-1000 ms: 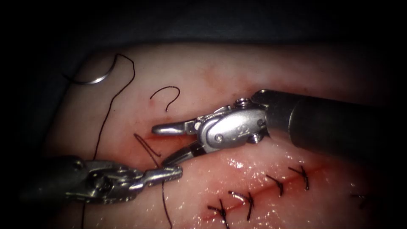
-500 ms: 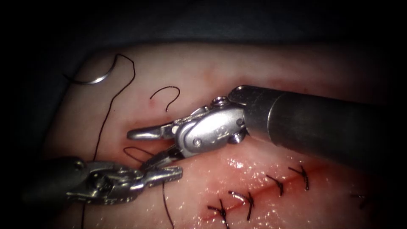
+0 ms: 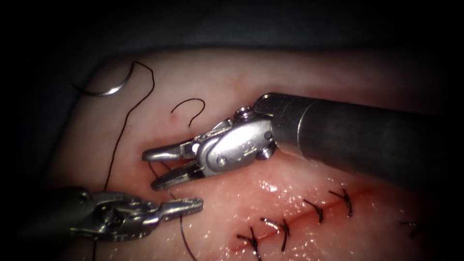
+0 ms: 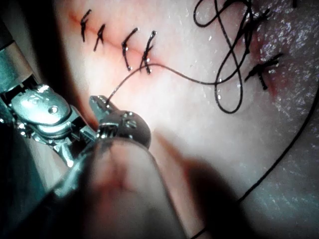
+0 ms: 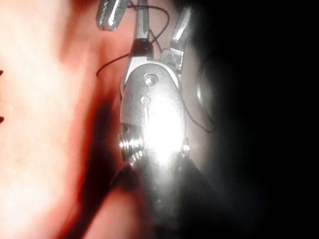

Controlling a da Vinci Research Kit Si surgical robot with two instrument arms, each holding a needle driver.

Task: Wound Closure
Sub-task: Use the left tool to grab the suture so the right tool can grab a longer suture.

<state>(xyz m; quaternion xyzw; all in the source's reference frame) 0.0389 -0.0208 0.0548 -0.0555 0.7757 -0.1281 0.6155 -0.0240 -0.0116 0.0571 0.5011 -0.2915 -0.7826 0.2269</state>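
At the far left corner of the tissue the needle lies loose on the surface, in no jaws and not in the tissue, parked clear of the work — presumably so the two tools can handle thread alone. From its end the thread runs down along the tissue's left edge toward the near side.

Near the tissue's near-left edge sits the left tool, its jaws clenched on the thread, which drops away from the tip in a curve toward the near edge. The left wrist view shows the same strand leaving that tool and running to the row of stitches, so this grip seems to keep the strand anchored.

Just beyond it, the right tool comes in over the tissue with its jaws released and holding nothing; a strand passes between them, seen also in the right wrist view. A short cut end of thread lies loose on the tissue just beyond its jaws.

Further right, along the near edge, the cut is crossed by finished stitches — red fluid glistens around them.
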